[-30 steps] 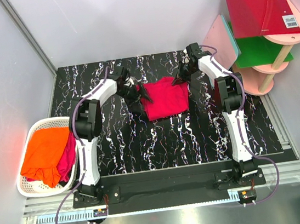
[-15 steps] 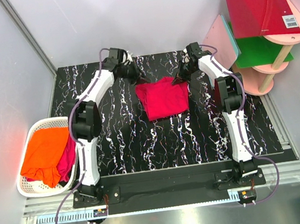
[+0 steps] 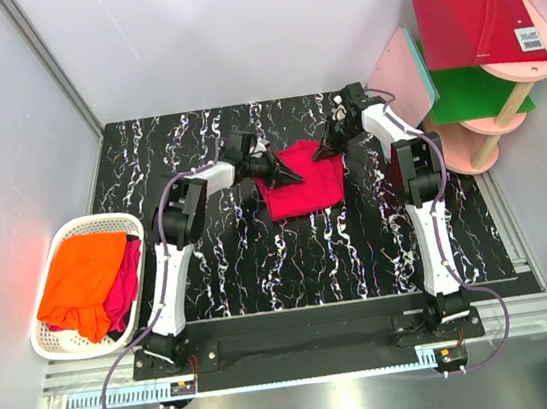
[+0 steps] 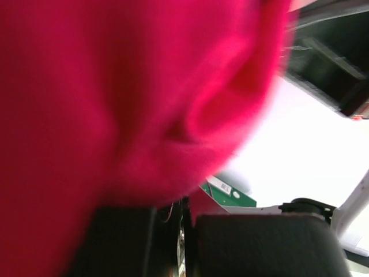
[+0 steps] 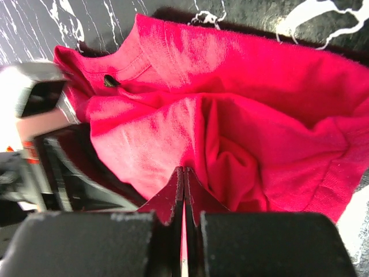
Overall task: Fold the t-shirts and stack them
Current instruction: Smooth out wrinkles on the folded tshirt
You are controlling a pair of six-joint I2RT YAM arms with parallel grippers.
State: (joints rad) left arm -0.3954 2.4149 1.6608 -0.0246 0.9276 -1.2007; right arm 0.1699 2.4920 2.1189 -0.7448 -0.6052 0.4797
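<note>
A crimson t-shirt (image 3: 310,188) lies crumpled on the black marbled table (image 3: 260,257). My left gripper (image 3: 287,173) is over the shirt's left part, shut on its cloth. In the left wrist view the crimson t-shirt (image 4: 86,86) drapes close over the shut left gripper (image 4: 185,208). My right gripper (image 3: 328,147) is at the shirt's far right corner. In the right wrist view this right gripper (image 5: 184,173) is shut, with a thin strip of the crimson t-shirt (image 5: 248,104) between its fingers. An orange t-shirt (image 3: 81,275) and another crimson one (image 3: 125,289) lie in the basket.
A white basket (image 3: 85,224) stands off the table's left edge. At the back right is a pink shelf (image 3: 468,149) with a red board (image 3: 471,17) and a green board (image 3: 471,93), and a pink board (image 3: 402,71) leans on it. Walls close in the back and sides.
My left gripper shut at the shirt's left edge, lifted toward the back of the table, then swung right over the shirt, bringing cloth inward. The right arm held still.
</note>
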